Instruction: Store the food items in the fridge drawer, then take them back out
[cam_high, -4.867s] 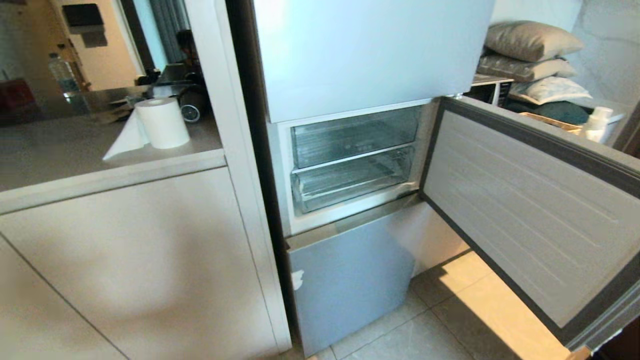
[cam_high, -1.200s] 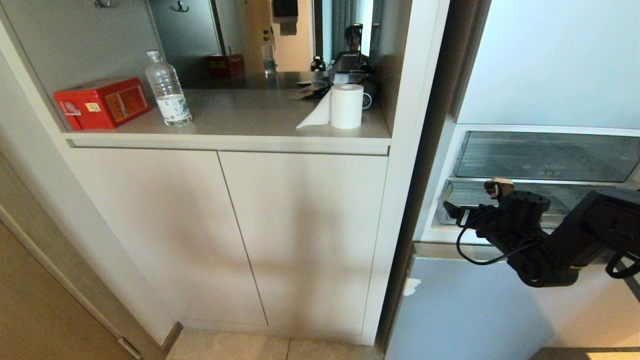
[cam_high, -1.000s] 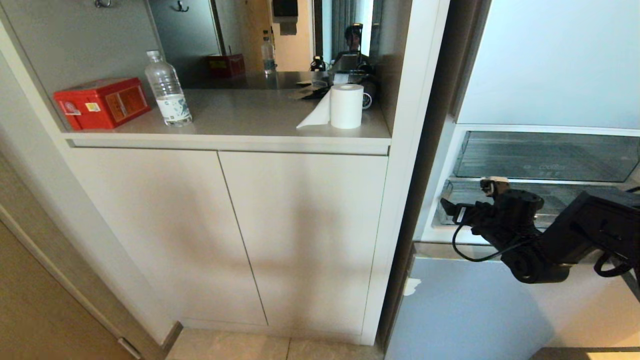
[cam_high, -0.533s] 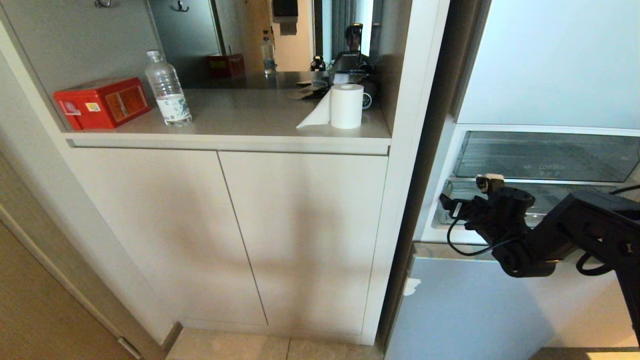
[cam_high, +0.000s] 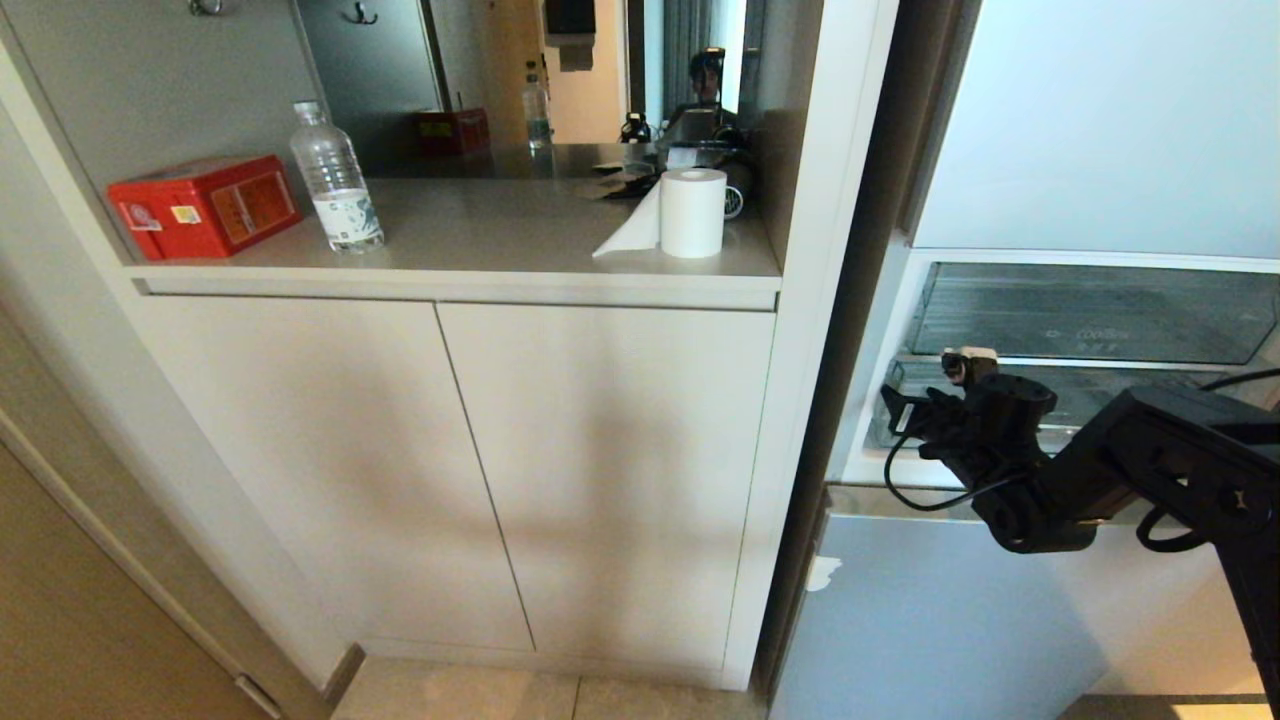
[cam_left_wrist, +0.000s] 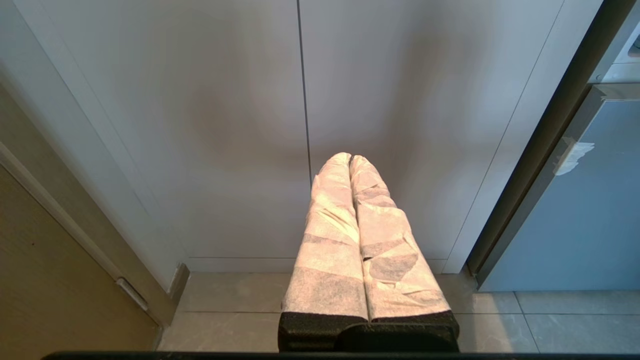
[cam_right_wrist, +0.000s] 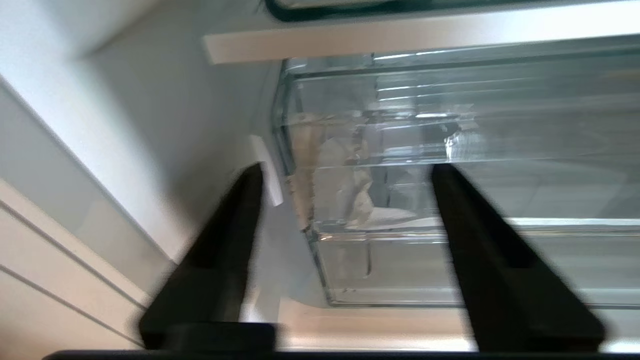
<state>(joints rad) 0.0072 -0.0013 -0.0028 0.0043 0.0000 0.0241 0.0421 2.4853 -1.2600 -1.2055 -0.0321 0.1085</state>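
Right gripper hangs at the drawer's nine-o'clock corner in the head view. Its wrist view shows fingers parted, holding nothing, drawer shut. Left gripper hangs pinched together, parked. No food visible; everything remains.

Red box; white paper roll; clear ribbed fridge drawer; black right claw; white-wrapped left claw.

red box, bottle, paper roll on counter
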